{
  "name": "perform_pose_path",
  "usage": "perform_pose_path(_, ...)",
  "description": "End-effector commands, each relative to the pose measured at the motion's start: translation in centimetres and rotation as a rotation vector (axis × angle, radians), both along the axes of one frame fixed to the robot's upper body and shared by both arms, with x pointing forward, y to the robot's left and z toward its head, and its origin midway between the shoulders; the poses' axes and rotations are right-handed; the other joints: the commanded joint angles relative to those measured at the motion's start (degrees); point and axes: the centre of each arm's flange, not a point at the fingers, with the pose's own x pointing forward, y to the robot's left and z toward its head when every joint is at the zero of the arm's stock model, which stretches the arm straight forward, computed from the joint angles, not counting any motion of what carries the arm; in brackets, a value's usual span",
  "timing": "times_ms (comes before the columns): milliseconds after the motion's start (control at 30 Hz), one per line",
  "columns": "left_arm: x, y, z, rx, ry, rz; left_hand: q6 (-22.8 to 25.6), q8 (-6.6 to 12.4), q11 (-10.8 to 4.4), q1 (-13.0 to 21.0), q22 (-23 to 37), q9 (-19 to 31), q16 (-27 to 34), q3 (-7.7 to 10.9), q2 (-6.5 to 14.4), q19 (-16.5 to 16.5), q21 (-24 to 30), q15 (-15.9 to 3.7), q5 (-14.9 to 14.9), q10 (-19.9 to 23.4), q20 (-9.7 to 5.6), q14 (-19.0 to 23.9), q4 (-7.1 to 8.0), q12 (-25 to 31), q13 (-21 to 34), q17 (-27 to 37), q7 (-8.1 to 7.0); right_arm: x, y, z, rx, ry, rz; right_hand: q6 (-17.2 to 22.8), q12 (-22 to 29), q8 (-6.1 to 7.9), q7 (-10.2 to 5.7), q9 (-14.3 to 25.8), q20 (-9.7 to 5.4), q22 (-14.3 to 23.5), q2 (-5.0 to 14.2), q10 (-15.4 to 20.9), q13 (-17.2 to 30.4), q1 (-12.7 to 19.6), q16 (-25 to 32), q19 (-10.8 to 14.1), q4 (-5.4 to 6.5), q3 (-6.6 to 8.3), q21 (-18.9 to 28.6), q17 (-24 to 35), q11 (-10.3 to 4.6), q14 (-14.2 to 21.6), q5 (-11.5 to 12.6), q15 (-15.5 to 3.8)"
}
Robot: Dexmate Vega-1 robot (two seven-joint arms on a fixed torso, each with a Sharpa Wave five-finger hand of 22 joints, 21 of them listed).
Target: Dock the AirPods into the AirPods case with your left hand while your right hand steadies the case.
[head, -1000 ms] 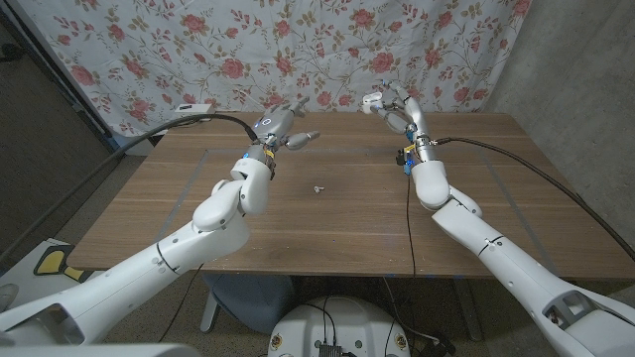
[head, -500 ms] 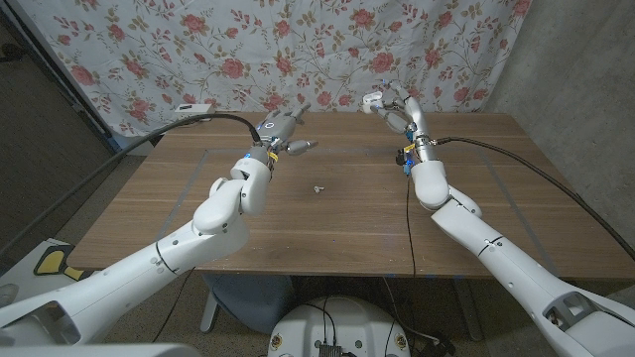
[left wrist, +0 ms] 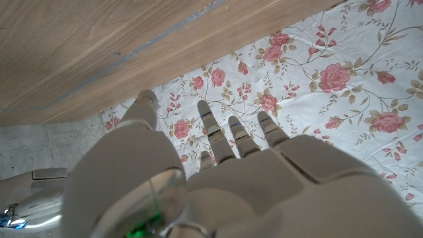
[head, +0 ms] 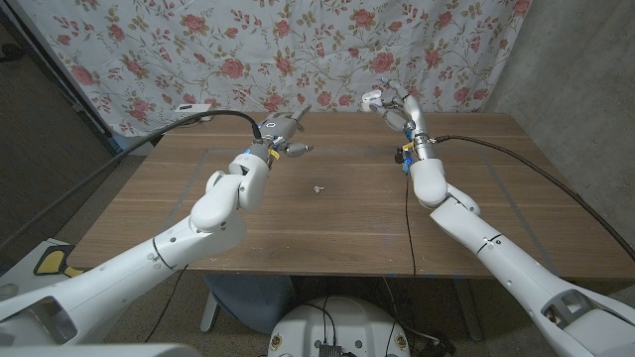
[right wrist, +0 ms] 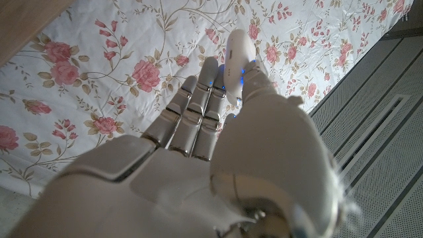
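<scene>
— Holding anything in the right hand [head: 395, 103]?

— Yes. The robot's right hand is raised over the far edge of the brown wooden table [head: 357, 223], and its fingers [right wrist: 198, 109] grip a small white rounded AirPods case [right wrist: 236, 53]. In the right wrist view the case sits pinched at the fingertips against the rose-patterned cloth backdrop [right wrist: 86, 73]. In the head view it shows as a white shape [head: 373, 98] at the side of that hand facing the other arm.

— Is the case open? Anything inside it?

— That cannot be told; its lid and interior are not readable in either view.

— And the left hand [head: 279, 132]?

— It is lifted above the table's far half, well apart from the right hand. The left wrist view shows its fingers [left wrist: 213, 129] stretched out and spread toward the flowered cloth, with nothing between them.

— Where is the earbud?

— A tiny pale AirPod [head: 317, 185] lies on the bare wood, nearer the robot than either hand, roughly between the two, somewhat closer to the left hand. Neither hand touches it. It is too small to tell how it lies.

— Anything else near the hands?

— A black cable [head: 198, 121] runs along the left arm, and another follows the right forearm.
</scene>
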Motion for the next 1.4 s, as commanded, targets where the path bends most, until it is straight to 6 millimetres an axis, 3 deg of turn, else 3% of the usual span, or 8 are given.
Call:
perform_pose_path(33,-0.1,-0.1,0.7,0.081,0.064,0.019,-1.17,0.36,-0.36,1.07,0.18,0.15,0.09,0.73,-0.15,-0.02,-0.02,-0.35,0.33,1.78,0.05,0.85,0.01,0.82,0.45,-0.02,-0.09,0.4,0.1,0.3,-0.001,0.002,-0.004,0.3,0.69,0.3,0.11,0.17,0.0,0.1,0.51,7.16,1.03,0.0,-0.43,-0.28,-0.09,-0.07,0.22,0.23,-7.29,0.43,0.31,-8.84)
perform_pose_path(200,0.0,0.0,0.6,0.088,0.065,0.019,-2.31,0.56,-0.52,2.35,0.14,0.13,0.34,1.51,-0.48,0.56,0.18,-1.27,0.4,4.33,-0.15,1.99,-0.2,1.74,0.93,-0.11,-0.22,0.5,0.1,0.5,-0.001,0.002,-0.006,0.3,0.74,0.29,0.09,0.17,0.07,0.1,0.5,7.21,1.06,-0.01,-0.46,-0.28,-0.09,-0.08,0.22,0.29,-7.3,0.46,0.31,-8.84)
perform_pose_path(733,0.5,-0.3,-0.3,0.206,0.072,0.062,-3.14,0.89,-1.04,4.18,0.1,0.15,0.11,2.41,-1.14,0.78,0.21,-2.27,0.38,6.22,-0.42,2.78,-0.24,2.71,1.77,-0.22,-0.1,0.8,-0.2,0.6,0.0,0.004,-0.009,0.29,0.75,0.26,0.06,0.17,0.05,0.09,0.5,7.2,1.05,-0.04,-0.64,-0.36,-0.09,-0.1,0.2,0.39,-7.3,0.51,0.32,-8.84)
perform_pose_path(1400,1.4,-1.2,-2.7,0.268,0.061,0.074,0.42,2.14,-1.09,4.18,0.11,0.11,-0.34,2.48,-2.31,0.95,0.23,-2.63,-0.11,7.87,-0.67,3.23,0.37,4.15,2.83,-0.11,-0.23,0.8,-0.3,0.4,0.004,0.008,-0.011,0.33,0.75,0.24,0.11,0.18,0.11,0.08,0.53,7.22,1.01,-0.07,-0.9,-0.42,-0.1,-0.1,0.18,0.49,-7.32,0.58,0.35,-8.84)
